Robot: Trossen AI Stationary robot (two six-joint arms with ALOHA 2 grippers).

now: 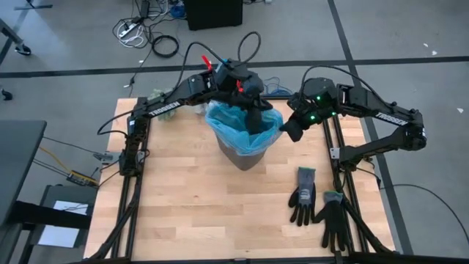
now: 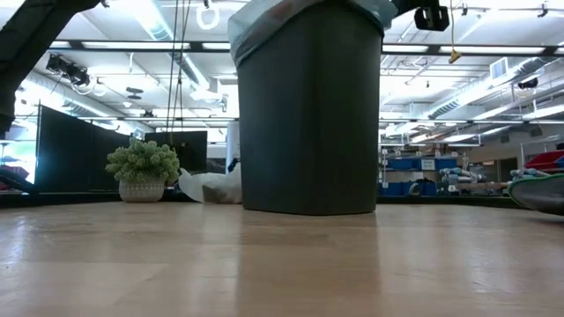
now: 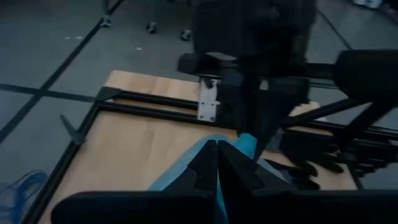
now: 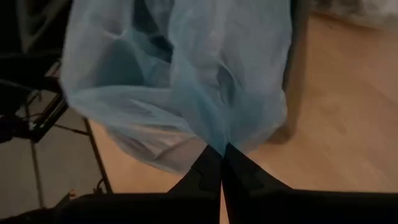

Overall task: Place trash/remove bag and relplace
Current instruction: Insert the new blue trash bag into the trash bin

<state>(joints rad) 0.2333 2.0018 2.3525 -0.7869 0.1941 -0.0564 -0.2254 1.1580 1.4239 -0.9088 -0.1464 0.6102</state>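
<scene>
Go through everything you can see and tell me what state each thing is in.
Bin: upright, lined.
Blue bag: in the bin, rim pinched by both claws.
Left claw: shut on blue bag.
Right claw: shut on blue bag.
Gloves: lying flat on table.

high: overhead, downward | low: tabletop, level — close to bin (image 2: 308, 114) | wrists: close, bin-facing
</scene>
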